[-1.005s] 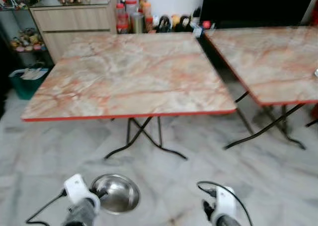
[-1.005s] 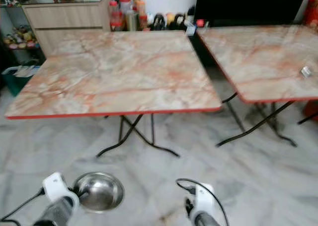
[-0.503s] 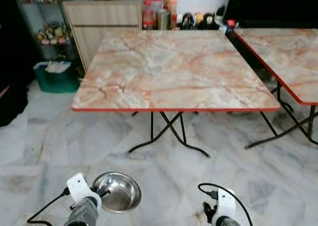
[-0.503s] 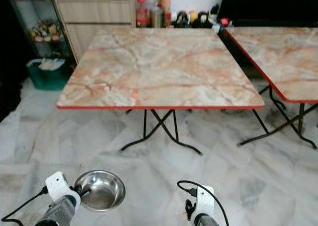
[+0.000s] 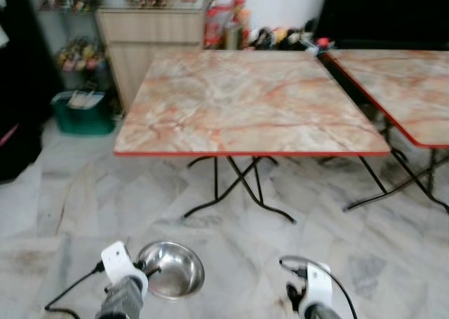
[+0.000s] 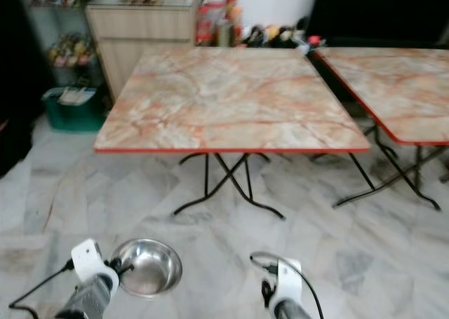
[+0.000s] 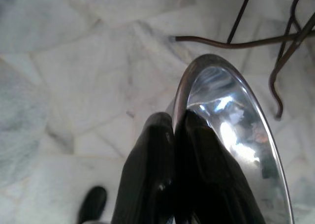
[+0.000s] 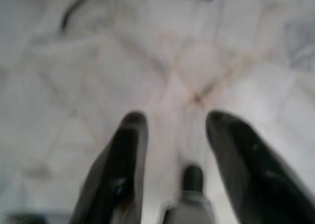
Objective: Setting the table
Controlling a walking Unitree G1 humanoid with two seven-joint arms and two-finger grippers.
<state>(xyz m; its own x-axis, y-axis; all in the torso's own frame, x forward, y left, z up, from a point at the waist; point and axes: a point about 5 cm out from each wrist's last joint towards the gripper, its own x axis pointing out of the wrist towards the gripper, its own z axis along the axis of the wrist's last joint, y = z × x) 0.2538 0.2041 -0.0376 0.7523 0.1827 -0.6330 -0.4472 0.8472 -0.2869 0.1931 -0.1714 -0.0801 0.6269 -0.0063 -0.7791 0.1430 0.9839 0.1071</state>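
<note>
Pinching steel bowl (image 7: 231, 125) rim, left hand (image 7: 173, 123) low; right hand (image 8: 170, 120) spread.

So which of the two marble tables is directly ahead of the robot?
The marble-patterned, red-edged folding table beside the wooden cabinet, seen whole. The other table stands off to the right, cut by the frame edge.

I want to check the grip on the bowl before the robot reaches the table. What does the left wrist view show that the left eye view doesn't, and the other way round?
The left wrist view gives the grip up close: the left gripper has its two black fingers pinched on the rim of the steel bowl, one inside, one outside. The left eye view gives the surroundings: the marble-top table ahead, a second table to its right, the cabinet and the right gripper's wrist. Both show the bowl held above the marble floor.
</note>
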